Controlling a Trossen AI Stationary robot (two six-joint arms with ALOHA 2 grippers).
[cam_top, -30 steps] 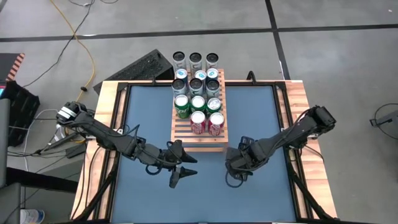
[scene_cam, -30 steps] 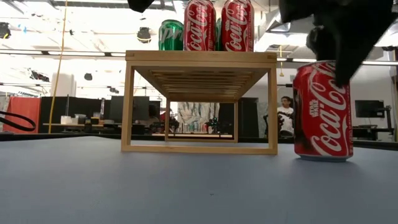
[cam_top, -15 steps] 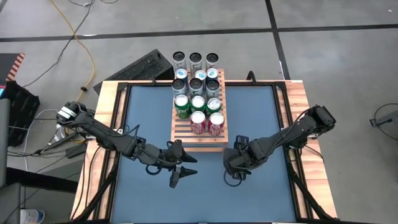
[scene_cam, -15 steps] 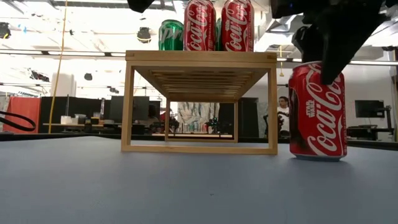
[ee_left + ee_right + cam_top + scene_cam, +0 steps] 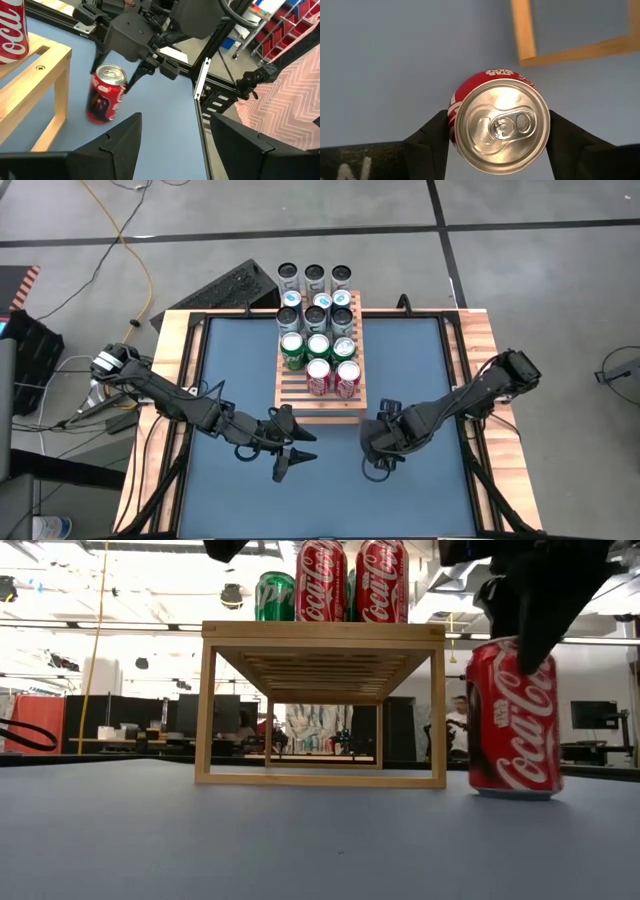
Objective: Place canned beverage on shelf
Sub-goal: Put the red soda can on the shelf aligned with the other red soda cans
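The grasp is in hand: the red aluminium cola can [image 5: 499, 123], upright on the blue table [image 5: 230, 350] just beside the light-brown slatted wooden shelf [image 5: 321, 399], is clamped in the right gripper [image 5: 497, 134]. The left gripper [image 5: 297, 450] is parked open nearby. Next, a lift onto the free front slats is called for (clearing the rack's edge).

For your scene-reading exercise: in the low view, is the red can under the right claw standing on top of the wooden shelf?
No. The red can stands on the table beside the shelf.
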